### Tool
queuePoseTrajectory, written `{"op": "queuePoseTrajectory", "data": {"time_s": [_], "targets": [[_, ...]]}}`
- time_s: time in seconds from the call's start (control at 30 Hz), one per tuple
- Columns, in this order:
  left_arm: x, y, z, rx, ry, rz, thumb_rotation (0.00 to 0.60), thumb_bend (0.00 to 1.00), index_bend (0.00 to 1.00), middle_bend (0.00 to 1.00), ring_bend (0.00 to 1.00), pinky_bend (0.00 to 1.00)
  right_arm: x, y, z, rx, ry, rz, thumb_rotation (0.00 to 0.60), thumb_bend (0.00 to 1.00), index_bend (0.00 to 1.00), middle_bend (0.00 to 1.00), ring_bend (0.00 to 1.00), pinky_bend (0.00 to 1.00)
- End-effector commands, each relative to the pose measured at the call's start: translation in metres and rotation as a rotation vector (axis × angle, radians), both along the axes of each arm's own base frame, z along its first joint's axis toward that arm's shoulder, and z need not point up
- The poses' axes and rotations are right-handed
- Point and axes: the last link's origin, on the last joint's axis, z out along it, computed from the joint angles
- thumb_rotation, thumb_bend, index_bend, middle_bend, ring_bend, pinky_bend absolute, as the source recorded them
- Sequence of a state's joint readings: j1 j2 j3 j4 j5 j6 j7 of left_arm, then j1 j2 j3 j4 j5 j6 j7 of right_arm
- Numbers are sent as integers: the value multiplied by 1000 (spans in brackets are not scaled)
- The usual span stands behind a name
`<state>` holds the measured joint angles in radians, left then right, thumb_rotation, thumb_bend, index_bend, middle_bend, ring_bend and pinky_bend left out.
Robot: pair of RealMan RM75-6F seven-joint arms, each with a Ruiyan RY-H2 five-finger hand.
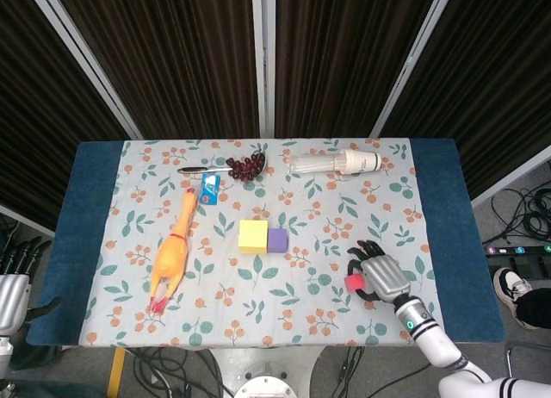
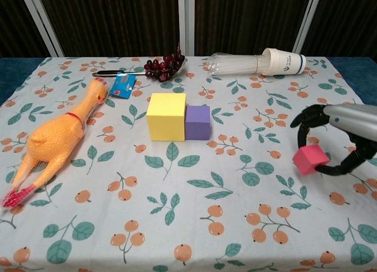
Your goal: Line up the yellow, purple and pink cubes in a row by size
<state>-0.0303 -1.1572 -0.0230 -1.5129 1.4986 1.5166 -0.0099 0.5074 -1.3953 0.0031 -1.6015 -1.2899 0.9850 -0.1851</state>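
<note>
Appearing light and rigid, the pink cube (image 2: 310, 159) is gripped on opposite faces by the right hand (image 2: 330, 143).

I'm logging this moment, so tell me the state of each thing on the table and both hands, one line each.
pink cube: held by the right hand, off the cloth
right hand: grips the pink cube
left hand: off the table's left edge, holds nothing
yellow cube: on the cloth, touching the purple cube
purple cube: on the cloth, right of yellow
rubber chicken: lying flat
cup stack: on its side
</note>
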Motion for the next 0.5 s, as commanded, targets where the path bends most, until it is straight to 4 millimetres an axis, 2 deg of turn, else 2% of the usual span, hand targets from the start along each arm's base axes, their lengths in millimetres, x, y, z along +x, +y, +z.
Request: {"op": "queuePoseTrajectory", "data": {"time_s": [0.03, 0.2, 0.5], "targets": [[0, 0, 0, -1, -1, 1, 600, 20, 161, 189, 104, 120, 25, -24, 1, -40, -70, -25, 600, 213, 514, 154, 0, 0], [-2, -2, 0, 2, -6, 3, 600, 20, 162, 189, 104, 120, 53, -46, -14, -63, -105, -61, 600, 213, 515, 153, 0, 0], [-4, -1, 1, 3, -7, -1, 600, 21, 161, 189, 104, 120, 87, -70, -46, -71, -103, -111, 600, 209, 514, 148, 0, 0]]}}
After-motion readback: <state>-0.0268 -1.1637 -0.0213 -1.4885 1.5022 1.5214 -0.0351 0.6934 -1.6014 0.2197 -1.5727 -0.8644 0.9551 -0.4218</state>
